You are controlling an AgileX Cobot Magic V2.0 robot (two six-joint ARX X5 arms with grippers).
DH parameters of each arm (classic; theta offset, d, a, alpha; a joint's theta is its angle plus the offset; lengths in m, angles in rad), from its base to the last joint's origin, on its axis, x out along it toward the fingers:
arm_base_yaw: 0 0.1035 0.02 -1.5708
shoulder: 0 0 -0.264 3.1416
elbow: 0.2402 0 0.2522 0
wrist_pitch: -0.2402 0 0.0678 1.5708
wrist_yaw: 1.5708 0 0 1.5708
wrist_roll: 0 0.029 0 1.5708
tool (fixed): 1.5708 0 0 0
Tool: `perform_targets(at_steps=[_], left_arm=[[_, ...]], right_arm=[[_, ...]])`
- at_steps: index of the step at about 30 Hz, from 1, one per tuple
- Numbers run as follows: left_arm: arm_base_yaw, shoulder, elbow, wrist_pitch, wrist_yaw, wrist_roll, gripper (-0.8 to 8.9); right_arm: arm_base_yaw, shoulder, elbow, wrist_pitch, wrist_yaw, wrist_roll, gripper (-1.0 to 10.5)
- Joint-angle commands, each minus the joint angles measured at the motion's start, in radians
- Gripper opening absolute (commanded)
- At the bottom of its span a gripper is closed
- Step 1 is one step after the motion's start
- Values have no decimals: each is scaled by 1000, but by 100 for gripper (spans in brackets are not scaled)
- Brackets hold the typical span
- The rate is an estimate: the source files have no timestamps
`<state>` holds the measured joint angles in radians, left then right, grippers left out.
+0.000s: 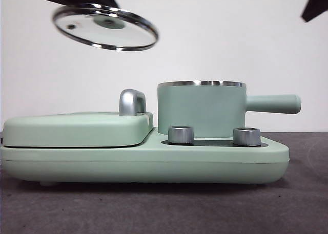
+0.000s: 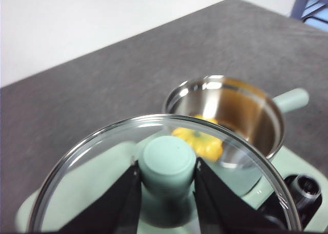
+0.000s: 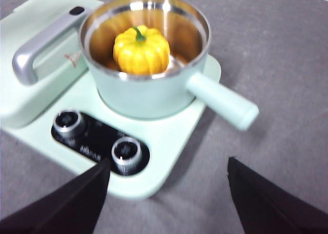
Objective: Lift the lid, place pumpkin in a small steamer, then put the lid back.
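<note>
Dark grey matte counter (image 3: 287,55), plain white wall (image 1: 246,39) behind. Small reddish mark on cover (image 3: 36,49) and faint print beside knobs, neither readable.

One lid (image 1: 105,27), one pumpkin (image 3: 141,49), one steamer (image 1: 201,108), one base (image 1: 154,160), one chrome handle (image 3: 38,52), two silver knobs (image 1: 180,134) (image 1: 246,136).

Left end effector (image 2: 166,180) clamped on mint knob (image 2: 168,162) of lid, jaws touching knob on both sides. Lid held high in air, tilted, off to cover side of steamer in front view, well apart from rim. Steamer below and beyond left end effector, uncovered.

Pumpkin inside steamer, upright, green stem up, resting on steel floor. Steamer seated on base just behind knobs, long handle sticking out past base edge.

Right end effector (image 3: 169,193) spread wide, empty, hovering above counter near base corner, knobs just ahead, steamer further ahead. Only a black tip at top corner in front view.
</note>
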<state>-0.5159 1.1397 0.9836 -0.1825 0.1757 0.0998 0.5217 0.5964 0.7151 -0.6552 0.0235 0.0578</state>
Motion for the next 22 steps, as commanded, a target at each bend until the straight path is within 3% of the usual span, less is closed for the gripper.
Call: perform_targets(at_steps=[1, 14, 22], left_arm=[[-29, 41, 17, 104, 5, -7, 15], [-130, 287, 26, 442, 5, -20, 15], [-167, 424, 92, 520, 5, -38, 15]], right_arm=[[7, -21, -1, -32, -1, 14, 352], [7, -38, -3, -87, -27, 14, 352], [7, -38, -3, -111, -26, 14, 352]])
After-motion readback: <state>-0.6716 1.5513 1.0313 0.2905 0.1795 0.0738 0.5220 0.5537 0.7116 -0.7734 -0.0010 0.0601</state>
